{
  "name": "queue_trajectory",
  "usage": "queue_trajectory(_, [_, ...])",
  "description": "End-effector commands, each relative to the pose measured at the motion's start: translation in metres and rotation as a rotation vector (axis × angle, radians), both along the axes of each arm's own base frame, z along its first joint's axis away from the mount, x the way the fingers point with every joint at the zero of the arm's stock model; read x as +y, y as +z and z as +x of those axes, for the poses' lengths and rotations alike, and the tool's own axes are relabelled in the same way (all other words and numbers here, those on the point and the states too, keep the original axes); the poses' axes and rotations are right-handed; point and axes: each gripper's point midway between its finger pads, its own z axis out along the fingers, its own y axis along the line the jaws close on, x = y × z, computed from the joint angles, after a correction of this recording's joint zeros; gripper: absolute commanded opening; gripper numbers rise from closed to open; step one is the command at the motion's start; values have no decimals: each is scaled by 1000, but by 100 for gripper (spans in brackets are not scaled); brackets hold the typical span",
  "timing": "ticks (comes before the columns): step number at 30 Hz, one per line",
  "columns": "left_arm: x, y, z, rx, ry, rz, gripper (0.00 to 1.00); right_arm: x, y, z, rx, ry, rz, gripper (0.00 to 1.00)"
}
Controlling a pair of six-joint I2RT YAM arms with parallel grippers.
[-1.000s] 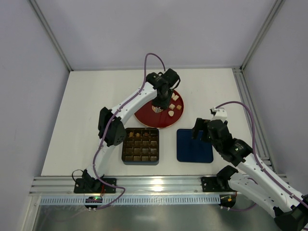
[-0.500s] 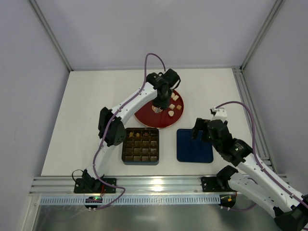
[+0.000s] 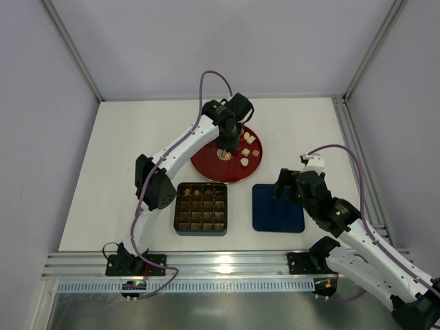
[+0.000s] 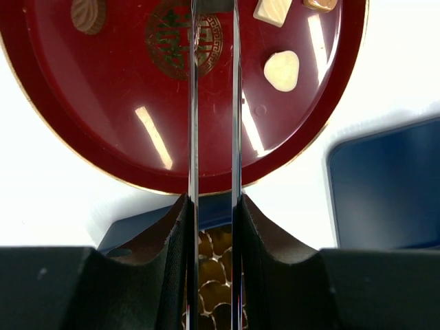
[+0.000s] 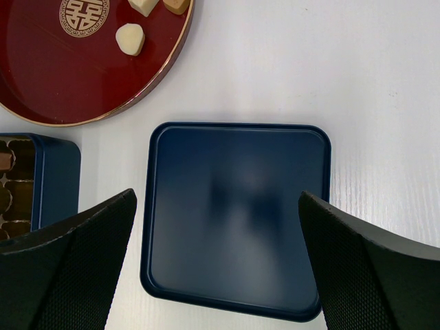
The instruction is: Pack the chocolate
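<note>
Chocolate: loose pieces on red plate, either side of left gripper tips. More sit in box cells nearer arm bases. Left arm reaches far forward, gripper pointing down over gold emblem. Its fingers stand narrowly apart; cannot tell whether anything is pinched. Right gripper gapes wide, empty, above blue lid on tabletop.

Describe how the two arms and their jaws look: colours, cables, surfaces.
Both the left arm and the right arm have white links with black joints, and a thin purple cable runs along each. The jaws are black with a finely textured surface.
</note>
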Motion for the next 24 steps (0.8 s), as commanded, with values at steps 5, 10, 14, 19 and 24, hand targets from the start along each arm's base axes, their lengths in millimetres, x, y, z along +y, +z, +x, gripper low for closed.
queue_trajectory(5, [21,55,-18,-78,-8,-57,28,6,14,9,-40,0,17,100])
queue_trajectory(10, [35,67,-36,-81,-4,-72,28,11,15,12,-41,12,27,100])
queue_trajectory(14, [49,72,-52,-76,5,-80,28,12,14,14,-39,13,26,100])
queue_trajectory(19, [69,78,-70,-82,20,-80,29,14,12,16,-35,12,25,100])
queue_trajectory(24, [91,81,-96,-73,31,-83,29,16,12,18,-34,19,28,100])
